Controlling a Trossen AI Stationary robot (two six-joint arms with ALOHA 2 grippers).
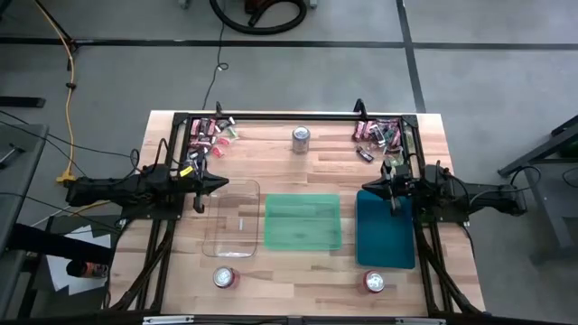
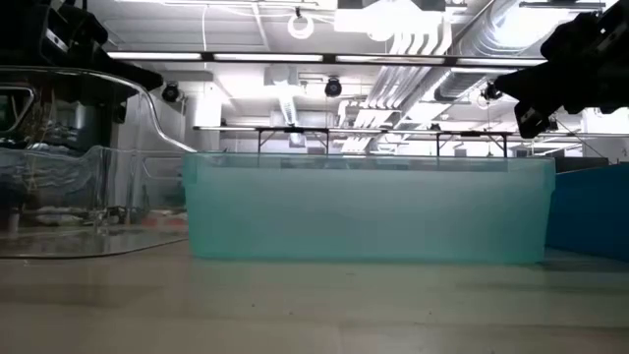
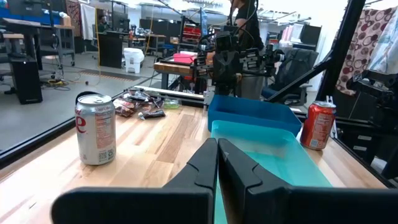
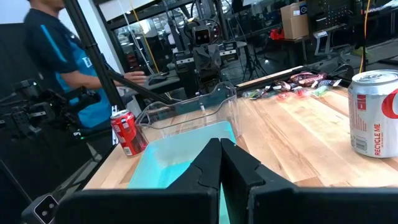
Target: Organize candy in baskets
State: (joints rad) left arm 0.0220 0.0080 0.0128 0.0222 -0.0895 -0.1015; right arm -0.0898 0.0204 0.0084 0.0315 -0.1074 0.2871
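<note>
1. Two candy piles [image 1: 209,135] [image 1: 379,134] are lying at the table's far corners, beyond three empty baskets [image 1: 302,221].
2. The sweets are looking light, crinkly and slippery; pinching mid-wrapper seems best.
3. The left gripper [image 1: 219,184] and right gripper [image 1: 366,187] are hovering closed, holding nothing.

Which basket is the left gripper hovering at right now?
The clear basket, leftmost of the three; the left gripper sits at its far-left corner.

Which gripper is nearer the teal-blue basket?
Right. The right gripper hangs at the teal-blue basket's far rim; the left gripper is at the clear basket.
</note>
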